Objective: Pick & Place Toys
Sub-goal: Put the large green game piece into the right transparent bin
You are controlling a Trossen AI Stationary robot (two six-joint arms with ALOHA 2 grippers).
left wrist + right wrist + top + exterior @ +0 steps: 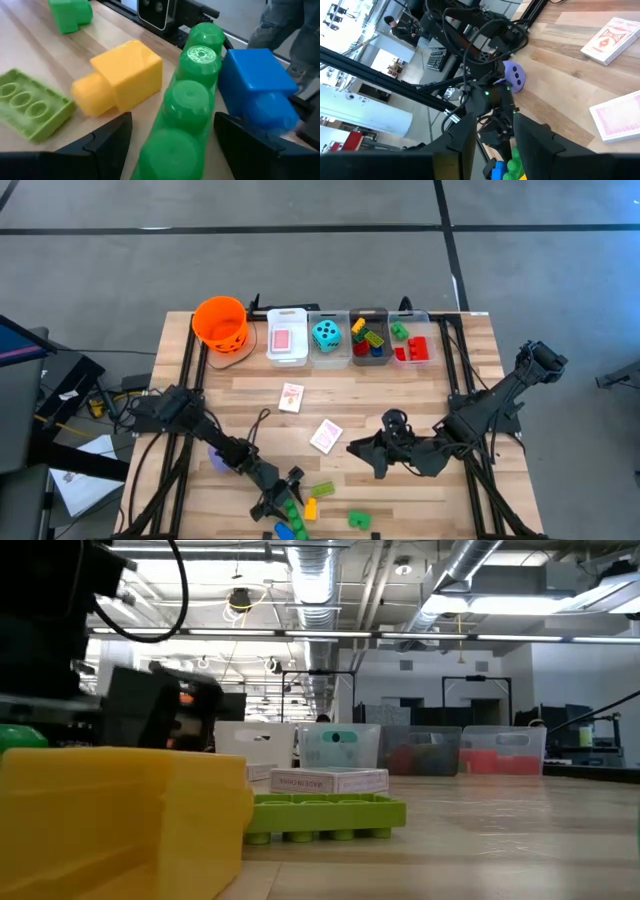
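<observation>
My left gripper [288, 488] is low over the table's near edge, among loose bricks. It is open, and its fingers stand on either side of a long green four-stud brick [187, 107] that lies studs up on the wood. Beside that brick lie a yellow brick [120, 75], a blue brick [257, 85], a flat light-green brick [27, 102] and another green brick [70, 15]. My right gripper [362, 452] hangs above the table's middle right, slightly open with nothing between its fingers [465, 142]. A purple die [515, 76] sits on the table under the left arm.
Two pink-backed card packs [291, 397] [326, 436] lie mid-table. Along the far edge stand an orange bucket [220, 322] and a row of bins [287, 352], holding cards, a teal die [326, 334] and bricks. The frame rail runs just past the near bricks.
</observation>
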